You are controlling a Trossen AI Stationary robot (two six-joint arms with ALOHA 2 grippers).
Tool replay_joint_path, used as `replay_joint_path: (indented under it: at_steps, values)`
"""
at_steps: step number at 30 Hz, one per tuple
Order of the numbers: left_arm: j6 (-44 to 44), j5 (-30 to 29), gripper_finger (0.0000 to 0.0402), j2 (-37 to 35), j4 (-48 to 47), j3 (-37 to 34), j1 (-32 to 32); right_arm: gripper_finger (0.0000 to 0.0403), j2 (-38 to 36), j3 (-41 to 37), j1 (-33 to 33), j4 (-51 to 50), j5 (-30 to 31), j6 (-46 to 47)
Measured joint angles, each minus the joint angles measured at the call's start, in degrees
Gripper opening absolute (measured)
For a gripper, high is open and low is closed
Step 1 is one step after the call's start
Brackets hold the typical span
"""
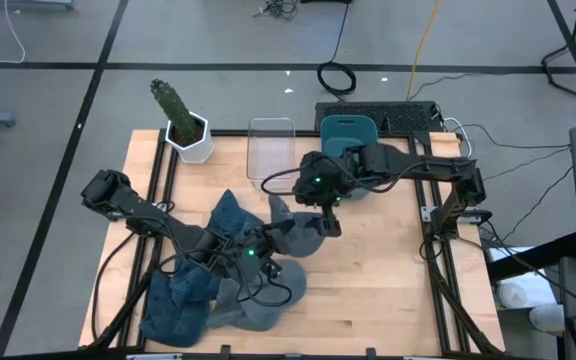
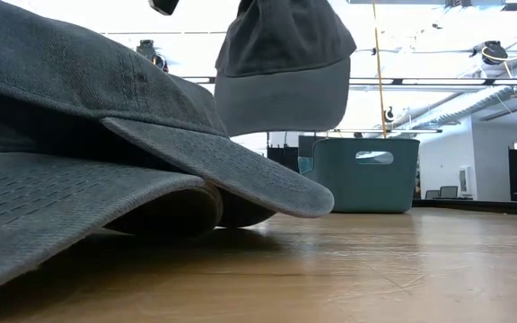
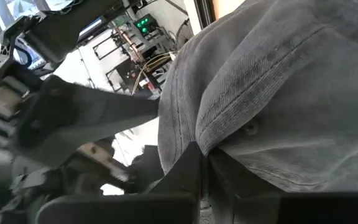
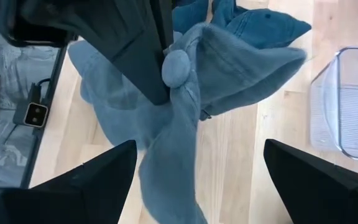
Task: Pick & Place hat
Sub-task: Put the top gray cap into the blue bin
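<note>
High view: the left pincer (image 1: 258, 247) and right pincer (image 1: 320, 207) meet over one grey hat (image 1: 293, 232), lifted off a heap of hats (image 1: 208, 290) at the near left of the surface (image 1: 388, 290). Picking looks done and a handover seems under way; placing is left, likely in the teal bin (image 1: 353, 135) or the clear tray (image 1: 271, 150) at the far edge. Which arm bears the weight is hard to tell from here

Low view: the hat (image 2: 281, 63) hangs in the air, its top cut off; heap brims (image 2: 106, 161) fill the foreground, with the bin (image 2: 362, 175) behind. No pincer is clearly seen

Left wrist view: dark fingers (image 3: 188, 171) closed tight on a fold of hat (image 3: 278, 93)

Right wrist view: wide-apart fingers (image 4: 82, 180) flank the hanging hat (image 4: 185, 106), not touching it; the other arm's pincer (image 4: 157, 78) pinches it near its top button
</note>
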Motion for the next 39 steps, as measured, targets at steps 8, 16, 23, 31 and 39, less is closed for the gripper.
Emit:
replay_joint_path:
  at_steps: [8,16,23,31,39]
  values:
    - [-0.54,0.04,0.0014,0.00,-0.06,0.00,0.08,0.0337,0.04,-1.95,0.00,1.18,-0.10,-1.32]
    - [-1.47,1.65,0.0014,0.00,-0.02,0.00,0.29,0.0280,-0.68,-1.97,0.00,2.53,-3.20,0.24]
    - [-3.35,3.07,0.0006,0.00,-0.04,0.00,0.82,0.0196,-0.56,-1.97,0.02,2.63,-6.07,0.84]
    - [-3.56,3.13,0.0009,0.00,-0.02,0.00,1.01,0.0026,-0.60,-1.97,-0.02,1.27,-6.09,-1.49]
    - [-15.56,3.28,0.0047,0.00,3.15,0.00,0.90,0.0002,-0.60,-1.97,0.00,-2.83,-6.03,-3.50]
